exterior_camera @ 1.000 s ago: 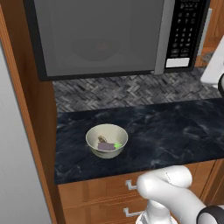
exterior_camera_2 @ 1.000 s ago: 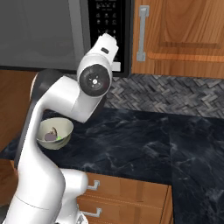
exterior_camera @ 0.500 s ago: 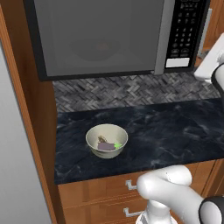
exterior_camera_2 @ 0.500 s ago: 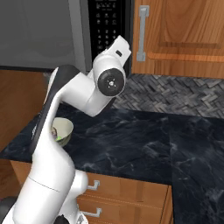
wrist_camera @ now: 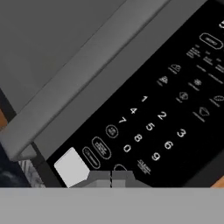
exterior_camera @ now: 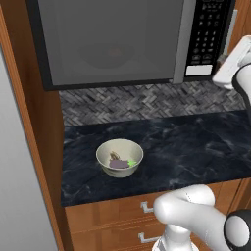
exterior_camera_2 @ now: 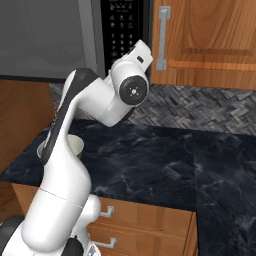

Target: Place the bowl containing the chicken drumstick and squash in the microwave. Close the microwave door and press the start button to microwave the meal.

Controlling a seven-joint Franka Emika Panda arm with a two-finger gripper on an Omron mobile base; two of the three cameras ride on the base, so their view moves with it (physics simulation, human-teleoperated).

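The grey microwave (exterior_camera: 122, 81) hangs over the counter with its door (exterior_camera: 73, 29) closed. Behind the window a dim rounded shape (exterior_camera: 105, 53) shows; the bowl, chicken drumstick and squash cannot be made out. My hand (exterior_camera: 229, 62) reaches up to the black keypad panel (exterior_camera: 210, 34) from the right. Close up, my gripper (wrist_camera: 111, 178) is shut with nothing in it, its tips just below an oval key (wrist_camera: 119, 168) in the keypad's (wrist_camera: 166, 109) lowest row. Whether it touches the key I cannot tell. The grey bar handle (wrist_camera: 87, 74) runs diagonally beside the keys.
A cream bowl (exterior_camera: 119, 157) with purple and green food sits on the dark marble counter (exterior_camera: 196, 147). A wooden cabinet (exterior_camera_2: 210, 40) with a grey handle (exterior_camera_2: 161, 37) stands right of the microwave. My elbow (exterior_camera_2: 131, 90) hangs over the counter.
My hand has risen and moved in toward the keypad, while the elbow swung to the right. The gripper stayed shut. The cream bowl has not moved.
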